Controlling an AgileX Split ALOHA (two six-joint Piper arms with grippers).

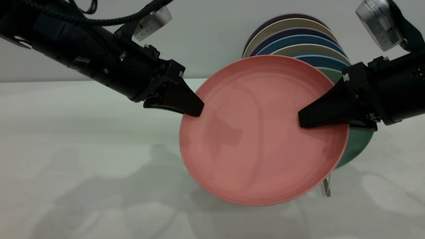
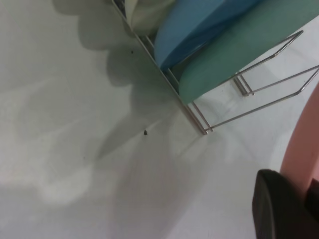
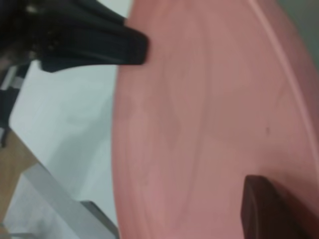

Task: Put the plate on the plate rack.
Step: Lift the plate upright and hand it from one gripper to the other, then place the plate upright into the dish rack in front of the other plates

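The salmon-pink plate [image 1: 262, 139] is held up on edge, face to the camera, just in front of the plate rack [image 1: 328, 187], its lower rim close to the table. My left gripper [image 1: 196, 112] is shut on the plate's left rim. My right gripper [image 1: 303, 121] is shut on its right side, one finger across the face. In the left wrist view the plate's edge [image 2: 305, 144] runs between my fingers [image 2: 276, 209], and the rack's wire loops [image 2: 259, 87] lie beyond it. In the right wrist view the plate [image 3: 209, 114] fills the frame, with my finger [image 3: 271, 211] on it.
Several plates stand in the rack behind the pink one: a mint-green plate [image 1: 357, 147] nearest, then blue [image 1: 320, 60], cream and purple ones. The mint-green [image 2: 239, 55] and blue [image 2: 199, 25] plates show in the left wrist view. The white table [image 1: 83, 159] stretches to the left and front.
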